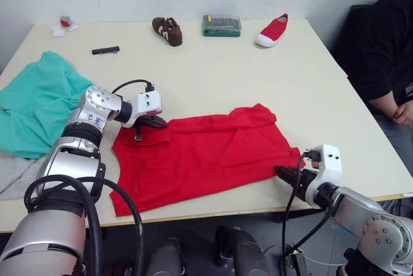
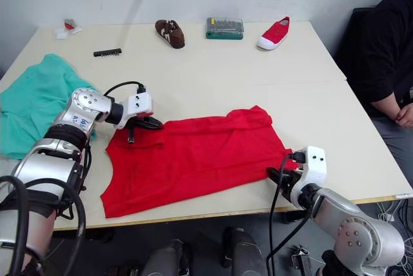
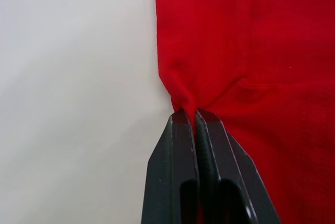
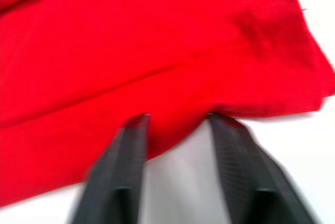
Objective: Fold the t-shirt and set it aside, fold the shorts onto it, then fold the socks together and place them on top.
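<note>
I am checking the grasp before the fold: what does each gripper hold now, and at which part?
The left gripper is shut on the t-shirt, pinching its edge partway along. The right gripper is open at the opposite edge, holding nothing yet.

The t-shirt (image 1: 200, 150) is soft red cloth, not shiny, with a fine weave. The shorts (image 1: 35, 105) are soft green cloth too. The table (image 1: 258, 76) looks smooth and dull, and the left gripper (image 3: 194, 116) has smooth black fingers.
</note>
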You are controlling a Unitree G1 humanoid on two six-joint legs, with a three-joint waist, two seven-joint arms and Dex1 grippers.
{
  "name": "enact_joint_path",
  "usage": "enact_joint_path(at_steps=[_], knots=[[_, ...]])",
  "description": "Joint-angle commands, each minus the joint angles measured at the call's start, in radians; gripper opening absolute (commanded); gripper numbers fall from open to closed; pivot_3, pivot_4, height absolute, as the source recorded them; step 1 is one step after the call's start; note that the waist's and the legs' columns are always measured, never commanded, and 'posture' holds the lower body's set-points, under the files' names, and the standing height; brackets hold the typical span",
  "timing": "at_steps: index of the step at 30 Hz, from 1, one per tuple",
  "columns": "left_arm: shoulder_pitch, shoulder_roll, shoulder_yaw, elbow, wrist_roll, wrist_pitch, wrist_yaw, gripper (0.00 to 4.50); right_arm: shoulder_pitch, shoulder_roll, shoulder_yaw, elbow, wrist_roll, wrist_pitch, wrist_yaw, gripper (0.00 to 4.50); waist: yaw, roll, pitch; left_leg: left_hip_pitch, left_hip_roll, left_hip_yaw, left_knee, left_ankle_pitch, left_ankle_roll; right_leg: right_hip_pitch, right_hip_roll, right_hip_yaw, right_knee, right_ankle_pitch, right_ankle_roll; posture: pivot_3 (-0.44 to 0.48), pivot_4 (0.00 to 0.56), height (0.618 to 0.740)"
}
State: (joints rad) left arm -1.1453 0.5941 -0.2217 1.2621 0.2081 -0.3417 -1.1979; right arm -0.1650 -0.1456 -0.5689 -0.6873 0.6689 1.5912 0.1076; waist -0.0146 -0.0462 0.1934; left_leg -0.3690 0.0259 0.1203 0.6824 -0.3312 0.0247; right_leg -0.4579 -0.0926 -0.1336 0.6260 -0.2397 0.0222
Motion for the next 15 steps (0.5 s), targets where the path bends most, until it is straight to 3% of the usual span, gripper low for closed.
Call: enact_joint_path(at_steps=[1,2,6,10,15], knots=[[0.050,0.016,0.005,-0.016,-0.002,-0.004,-0.051,0.00,-0.022,-0.017,0.015,0.079,0.010,0.023,0.000,0.34,-0.009,0.000,0.000,0.000,0.000,0.000,0.000,0.000,0.000,0.000,0.000,0.000,0.000,0.000,0.000,0.000,0.150,0.740],[0.062,0.022,0.012,-0.025,-0.008,-0.004,-0.060,0.00,-0.043,-0.030,0.020,0.102,0.003,0.023,0.005,0.01,-0.012,0.000,0.000,0.000,0.000,0.000,0.000,0.000,0.000,0.000,0.000,0.000,0.000,0.000,0.000,0.000,0.150,0.740],[0.104,0.044,0.033,-0.059,-0.026,0.001,-0.081,0.00,-0.110,-0.061,0.041,0.178,-0.023,0.023,0.024,0.01,-0.018,0.001,-0.001,0.001,0.000,0.000,0.000,0.000,0.000,0.000,0.000,0.000,0.000,0.000,0.000,0.000,0.150,0.740],[0.166,0.075,0.070,-0.123,-0.068,0.038,-0.099,0.00,-0.207,-0.111,0.138,0.333,-0.057,-0.057,0.062,0.01,-0.026,0.002,-0.001,0.002,0.000,0.001,0.000,0.000,0.000,0.001,0.000,0.001,0.000,0.000,0.000,0.000,0.150,0.740],[0.304,0.110,0.119,-0.332,-0.151,0.168,-0.133,0.00,-0.367,-0.173,0.275,0.601,-0.132,-0.244,0.126,0.01,-0.045,0.004,-0.001,0.003,0.001,0.001,-0.001,0.000,-0.001,0.002,0.000,0.001,0.000,0.000,0.000,0.000,0.150,0.740]])
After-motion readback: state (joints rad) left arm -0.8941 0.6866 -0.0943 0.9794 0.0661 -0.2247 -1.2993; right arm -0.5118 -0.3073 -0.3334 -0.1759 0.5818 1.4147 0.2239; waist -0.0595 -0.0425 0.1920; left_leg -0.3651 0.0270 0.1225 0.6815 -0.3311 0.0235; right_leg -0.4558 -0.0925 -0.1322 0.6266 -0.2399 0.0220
